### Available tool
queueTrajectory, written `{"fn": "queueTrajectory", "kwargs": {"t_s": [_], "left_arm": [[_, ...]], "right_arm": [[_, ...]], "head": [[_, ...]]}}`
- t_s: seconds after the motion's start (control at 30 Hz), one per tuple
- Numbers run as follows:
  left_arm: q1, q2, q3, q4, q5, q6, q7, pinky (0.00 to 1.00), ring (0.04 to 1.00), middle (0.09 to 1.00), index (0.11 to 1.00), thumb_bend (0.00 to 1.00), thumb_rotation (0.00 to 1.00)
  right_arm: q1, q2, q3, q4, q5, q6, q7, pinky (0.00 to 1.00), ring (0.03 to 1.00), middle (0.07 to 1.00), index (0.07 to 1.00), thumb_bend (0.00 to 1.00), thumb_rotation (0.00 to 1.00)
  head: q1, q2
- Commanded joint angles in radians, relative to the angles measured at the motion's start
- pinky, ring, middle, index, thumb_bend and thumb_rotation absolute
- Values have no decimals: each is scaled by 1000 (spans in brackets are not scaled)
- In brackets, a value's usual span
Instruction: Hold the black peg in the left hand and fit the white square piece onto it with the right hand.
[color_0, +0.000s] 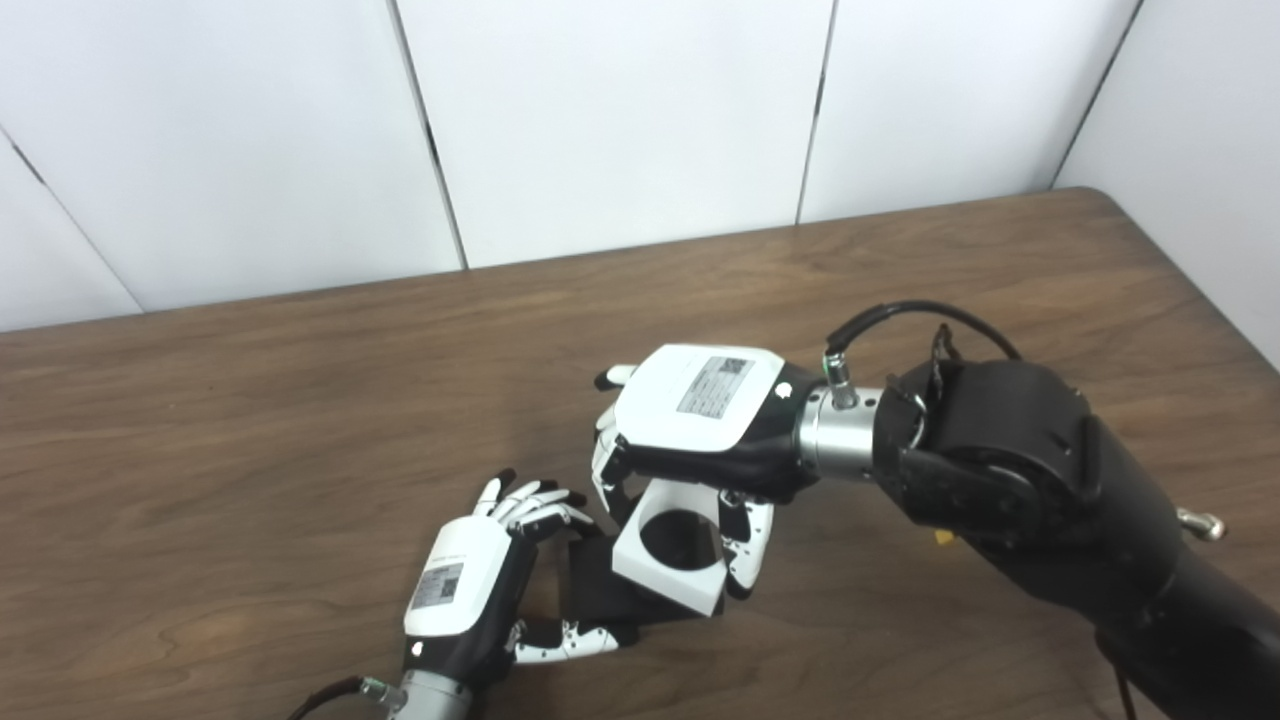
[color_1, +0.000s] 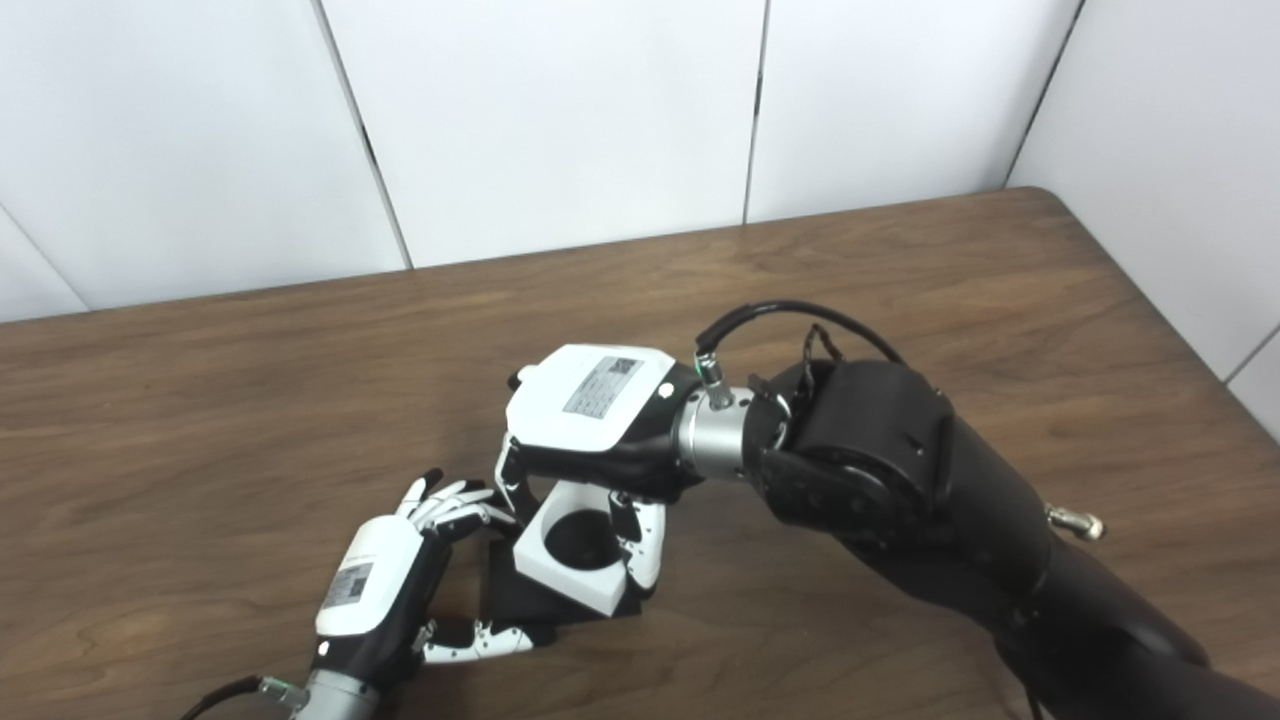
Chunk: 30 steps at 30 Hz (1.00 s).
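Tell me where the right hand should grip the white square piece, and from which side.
Grip the white square piece by two opposite flat outer sides, coming from above as the right hand does now. The flat walls suit fingers; that keeps the round hole clear for the black peg at the left hand.

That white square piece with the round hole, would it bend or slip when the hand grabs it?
The white square piece looks like thick, hard plastic, so it is probably stiff. Its flat sides give the right hand fingers good faces to pinch, though the smooth finish may be slippery. With its large hole, it is likely light.
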Motion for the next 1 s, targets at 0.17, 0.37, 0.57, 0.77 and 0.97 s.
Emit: {"fn": "queueTrajectory", "kwargs": {"t_s": [0.17, 0.37, 0.57, 0.77, 0.97], "left_arm": [[-14, 2, -12, -14, 35, 3, -4, 1000, 880, 800, 487, 507, 51], [-12, -1, -12, -12, 31, 2, 0, 1000, 873, 793, 486, 508, 50], [-11, -4, -15, -14, 32, 6, -5, 1000, 876, 795, 486, 507, 51], [-11, -8, -20, -17, 34, 8, -5, 1000, 872, 792, 486, 507, 52], [-11, -10, -23, -19, 33, 9, -4, 1000, 871, 792, 486, 507, 53]], "right_arm": [[-4, 20, -3, 12, -23, -41, -9, 979, 853, 763, 482, 524, 131], [-5, 41, -4, 19, -34, -33, 4, 1000, 870, 773, 483, 523, 130], [-11, 51, -15, 30, -32, -43, -7, 1000, 868, 762, 483, 523, 130], [-14, 51, -23, 48, -20, -50, -19, 1000, 865, 761, 483, 523, 131], [-13, 49, -28, 67, -23, -58, -21, 1000, 861, 758, 483, 522, 131]], "head": [[-1, 0], [4, 4], [8, 6], [13, 10], [15, 13]]}}
